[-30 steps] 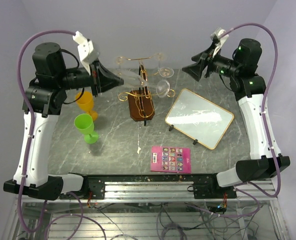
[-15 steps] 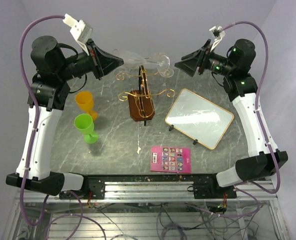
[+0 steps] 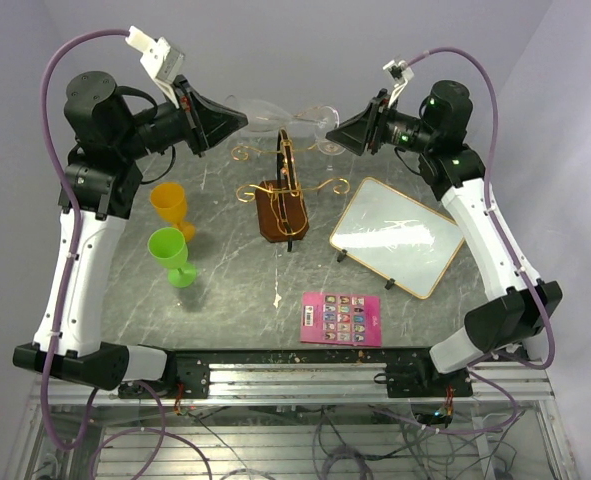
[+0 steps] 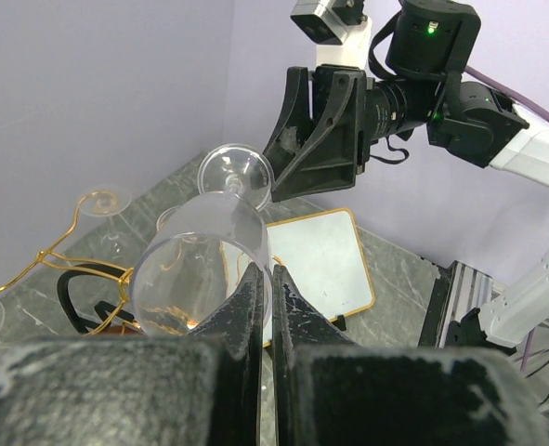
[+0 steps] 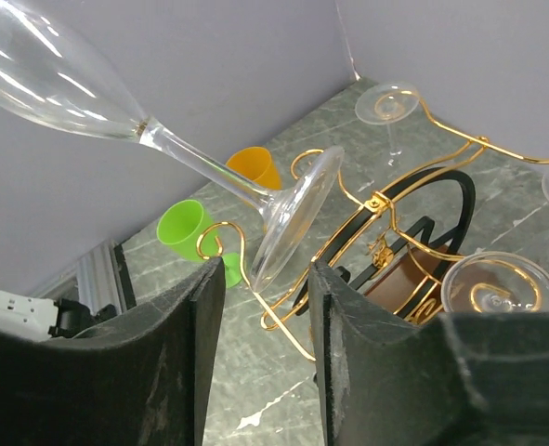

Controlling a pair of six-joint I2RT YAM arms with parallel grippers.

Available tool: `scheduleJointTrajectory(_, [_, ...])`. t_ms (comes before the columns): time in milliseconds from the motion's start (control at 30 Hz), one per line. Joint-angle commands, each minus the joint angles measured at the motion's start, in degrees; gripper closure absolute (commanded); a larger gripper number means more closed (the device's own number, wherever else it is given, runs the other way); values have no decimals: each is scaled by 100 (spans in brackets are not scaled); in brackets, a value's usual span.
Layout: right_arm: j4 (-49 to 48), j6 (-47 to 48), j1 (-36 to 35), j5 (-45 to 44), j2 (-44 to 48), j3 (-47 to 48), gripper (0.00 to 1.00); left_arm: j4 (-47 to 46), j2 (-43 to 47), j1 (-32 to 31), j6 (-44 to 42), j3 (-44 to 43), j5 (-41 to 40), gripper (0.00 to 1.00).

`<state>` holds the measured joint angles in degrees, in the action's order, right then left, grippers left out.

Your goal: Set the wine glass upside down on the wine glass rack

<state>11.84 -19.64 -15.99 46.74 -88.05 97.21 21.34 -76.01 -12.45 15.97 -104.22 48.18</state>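
bright, even light with soft shadows; glare streaks the wine glass [image 5: 51,74], wrist-view foregrounds seemingly blurred.

Parted tool [image 5: 267,269] faces the wine glass [image 5: 163,137] foot — tilted; rack [image 5: 376,202] beyond.

A grey marble-patterned tabletop [image 3: 225,300], streaked with pale veins, fills the middle of the overhead view. Plain pale lavender walls [image 3: 305,40] close it in at the back and on both sides; they are bare and matte. In the left wrist view two of these walls meet in a straight vertical corner [image 4: 233,84] beyond the far edge of the tabletop. Along the near edge runs a silver metal rail [image 3: 305,378] with lengthwise grooves. Below the rail, loose wires [image 3: 325,440] hang in the open space under the table. The light is soft and even from above, leaving only faint, short shadows on the stone-look surface.
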Motion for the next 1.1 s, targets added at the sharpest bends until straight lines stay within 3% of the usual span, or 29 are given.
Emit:
scheduleJointTrajectory(0, [-148,-104,-42,-118,-85,121,63,-368,-23,32,50,-27,-28,93])
scheduleJointTrajectory(167, [-382,-363,-45,68,-125,75,74,-284,-61,31,-72,-48,-171,93])
scheduleJointTrajectory(767, [-437,-433,-222,-253,-420,186,85,-346,-69,10,-109,87,-165,93])
scheduleJointTrajectory(967, [-309,-210,-226,-498,-325,179,100,-354,3,5,-114,183,-183,93])
scheduleJointTrajectory(1067, [-259,-92,-208,-628,-263,138,100,-427,56,6,-59,287,-197,84])
